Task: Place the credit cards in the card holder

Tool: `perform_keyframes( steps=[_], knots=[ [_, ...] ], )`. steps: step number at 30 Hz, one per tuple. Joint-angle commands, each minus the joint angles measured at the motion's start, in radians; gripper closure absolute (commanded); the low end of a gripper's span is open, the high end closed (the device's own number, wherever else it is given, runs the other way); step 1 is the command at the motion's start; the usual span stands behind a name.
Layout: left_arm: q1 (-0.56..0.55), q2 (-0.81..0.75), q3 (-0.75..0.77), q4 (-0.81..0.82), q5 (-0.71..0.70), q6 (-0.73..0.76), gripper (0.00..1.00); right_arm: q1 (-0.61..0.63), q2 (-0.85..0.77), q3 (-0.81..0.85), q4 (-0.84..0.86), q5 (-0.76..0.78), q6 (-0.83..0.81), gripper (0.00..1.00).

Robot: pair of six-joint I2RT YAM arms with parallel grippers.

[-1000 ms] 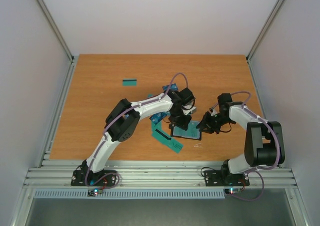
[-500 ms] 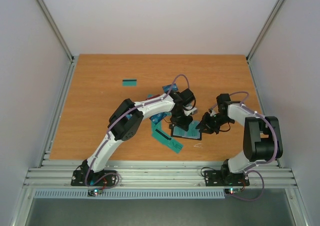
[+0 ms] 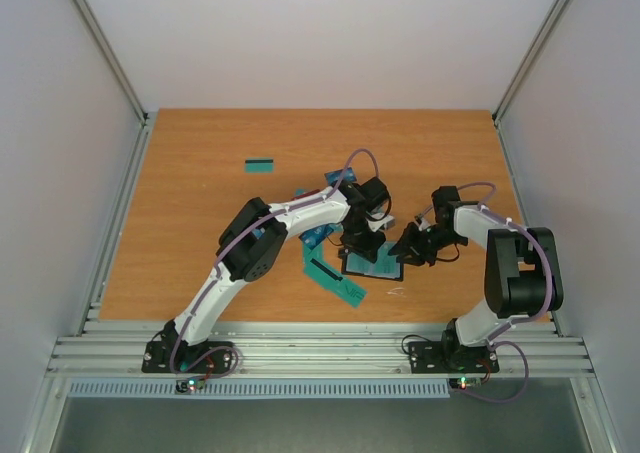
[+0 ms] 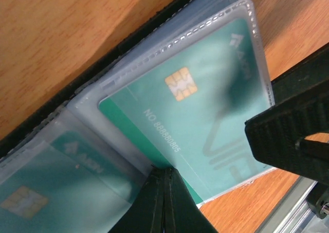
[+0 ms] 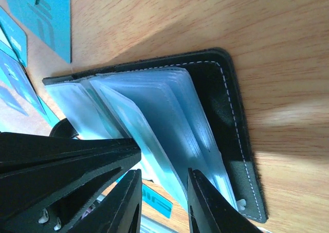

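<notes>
**Item:** card holder (image 5: 223,99). It is lying open near the middle of the counter (image 3: 200,223), between the two arms. Its black cover is facing down and its clear sleeves (image 5: 154,104) are fanning upward.

**Contents:** a teal card (image 4: 205,125), chip side up, is sitting most of the way inside the top sleeve, with one edge showing outside the pocket mouth. A second teal card (image 4: 31,192) is lying in the neighbouring sleeve.

**Left gripper** (image 4: 164,179): the jaws are drawn together to a thin seam at the card's exposed edge. They are apparently pressing on it from above.

**Right gripper** (image 5: 164,174): the jaws are standing partly apart, straddling the fanned sleeve leaves at the holder's free edge. They are not visibly clamping anything.

**Surroundings:** loose cards (image 3: 335,278) are lying just beside the holder. A lone teal card (image 3: 260,165) is lying well apart, toward the far left.

**Hazards, as judged:**
- A skewed push is likely to jam the card against the stitched sleeve edge, so the soft plastic buckles instead of letting it slide.
- The holder is looking light and barely anchored, so the same push is liable to send it skating or fold it shut.
- A leaf slipping out from between the right jaws risks flopping over the pocket mouth.
- The two grippers are working almost touching, so a small correction by either is inviting a finger clash.
- If the left jaws are pulling back before lifting, they are apt to drag the card out again.
</notes>
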Motion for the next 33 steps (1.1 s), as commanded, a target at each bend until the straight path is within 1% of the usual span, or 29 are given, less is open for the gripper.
perform_keyframes(
  steps=[1,5,10,20,23,25,29,33],
  knots=[
    [-0.004,0.05,0.01,0.015,0.0,0.02,1.0,0.007,0.003,0.0,0.028,-0.045,-0.009,0.73],
    [-0.002,0.042,0.009,0.029,0.031,0.009,1.0,0.007,0.002,-0.005,0.03,-0.067,-0.008,0.77],
    [0.011,-0.012,-0.027,0.099,0.102,-0.041,1.0,0.007,0.008,-0.017,0.035,-0.06,-0.009,0.87],
    [0.039,-0.023,-0.065,0.179,0.194,-0.124,1.0,0.024,0.029,-0.041,0.117,-0.157,0.019,0.88],
    [0.046,-0.021,-0.068,0.192,0.208,-0.144,1.0,0.024,0.009,-0.06,0.143,-0.166,0.034,0.88],
    [0.047,-0.022,-0.068,0.195,0.21,-0.147,1.0,0.024,-0.004,-0.065,0.146,-0.169,0.033,0.91],
    [0.048,-0.034,-0.083,0.214,0.221,-0.157,1.0,0.024,-0.017,-0.071,0.139,-0.161,0.034,0.98],
    [0.047,-0.053,-0.107,0.235,0.23,-0.172,1.0,0.024,-0.033,-0.077,0.151,-0.162,0.057,0.99]
  ],
)
